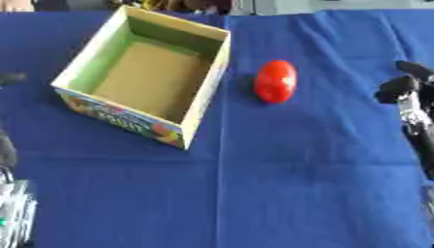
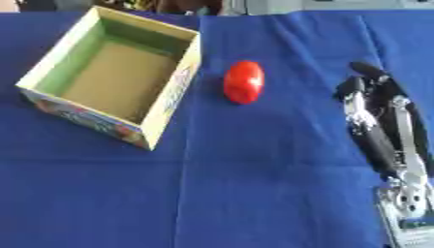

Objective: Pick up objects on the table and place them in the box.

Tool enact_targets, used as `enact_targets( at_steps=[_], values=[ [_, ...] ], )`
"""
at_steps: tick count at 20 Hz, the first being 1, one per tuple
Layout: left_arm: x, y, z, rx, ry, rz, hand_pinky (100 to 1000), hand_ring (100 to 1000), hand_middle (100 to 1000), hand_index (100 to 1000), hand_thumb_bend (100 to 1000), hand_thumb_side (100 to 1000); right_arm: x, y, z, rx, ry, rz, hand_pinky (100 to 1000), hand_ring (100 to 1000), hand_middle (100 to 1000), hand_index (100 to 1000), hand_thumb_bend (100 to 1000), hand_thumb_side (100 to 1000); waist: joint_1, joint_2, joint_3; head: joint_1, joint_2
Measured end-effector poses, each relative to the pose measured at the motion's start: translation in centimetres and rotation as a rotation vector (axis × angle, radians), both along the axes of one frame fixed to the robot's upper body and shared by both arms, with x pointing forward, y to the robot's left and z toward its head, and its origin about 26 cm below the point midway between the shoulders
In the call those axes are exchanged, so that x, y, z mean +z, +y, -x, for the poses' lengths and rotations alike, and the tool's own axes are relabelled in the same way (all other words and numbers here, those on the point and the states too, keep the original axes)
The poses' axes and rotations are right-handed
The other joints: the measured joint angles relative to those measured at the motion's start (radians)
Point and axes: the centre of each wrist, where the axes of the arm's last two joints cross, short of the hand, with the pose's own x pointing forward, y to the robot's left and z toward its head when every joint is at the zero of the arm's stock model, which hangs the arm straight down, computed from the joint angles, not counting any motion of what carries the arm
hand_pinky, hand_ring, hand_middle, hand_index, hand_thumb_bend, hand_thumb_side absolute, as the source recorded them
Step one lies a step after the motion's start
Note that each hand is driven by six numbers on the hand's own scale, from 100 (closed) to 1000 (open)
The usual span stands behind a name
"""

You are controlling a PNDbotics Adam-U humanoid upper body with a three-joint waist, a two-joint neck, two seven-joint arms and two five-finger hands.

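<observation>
From my seat at the controls, the red egg-shaped object point(image 2: 244, 82) lay on the blue cloth-covered surface point(image 2: 254, 184), a little above the middle of the view. My right hand point(image 2: 373, 104) sat at about three o'clock from it, well apart, with bare blue cloth between them. Its black fingers point(image 2: 366, 70) pointed toward twelve o'clock and looked straight or only slightly bent; they held nothing and touched neither the red object nor the box. The silver and black forearm ran back toward five o'clock.

The open cardboard box with a plain brown floor and pale green inner walls point(image 1: 85, 60) stood at nine o'clock from the red object, near it but not touching, turned askew so one corner pointed toward six o'clock. Nothing lay inside it. Its outer walls carried colourful printing with fruit-like shapes in red and orange and some lettering, but I could not read any of the words.

My left hand point(image 1: 12, 77) showed only as dark and silver parts along the left edge of the left eye view, from beside the box down to the lower left corner, and I could not tell how its fingers stood.
</observation>
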Motion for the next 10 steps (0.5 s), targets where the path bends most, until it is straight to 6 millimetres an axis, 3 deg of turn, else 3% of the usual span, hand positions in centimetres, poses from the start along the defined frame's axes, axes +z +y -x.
enact_targets(
  at_steps=[10],
  values=[
    [0.00,0.00,0.00,0.000,-0.001,0.001,562,909,825,640,100,907,0.76,-0.08,-0.25,0.000,-0.024,0.018,680,644,605,846,100,730,-0.003,0.000,-0.002,0.002,0.000]
  ],
)
